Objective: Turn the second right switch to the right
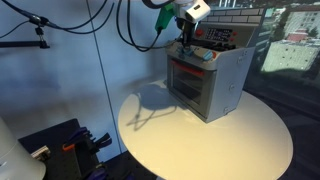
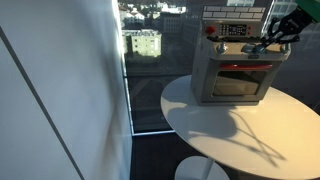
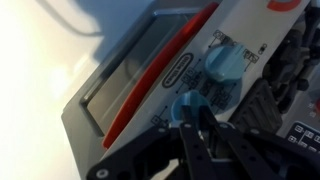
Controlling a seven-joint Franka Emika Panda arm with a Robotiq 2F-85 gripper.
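Note:
A grey toy oven (image 1: 215,85) (image 2: 235,80) stands on a round white table. Its control panel carries pale blue round switches. In the wrist view one blue switch (image 3: 186,101) lies right at my gripper's (image 3: 197,116) fingertips, and a second blue switch (image 3: 225,62) sits further along the panel. The black fingers are closed around the nearer switch, partly covering it. In both exterior views the gripper (image 1: 186,44) (image 2: 268,42) reaches down onto the oven's top panel.
The oven's door has a red handle (image 3: 165,75) and a glass window (image 3: 135,70). A red button (image 2: 210,30) sits on the oven's top. The white table (image 1: 240,140) (image 2: 250,135) spreads around the oven. A window lies behind.

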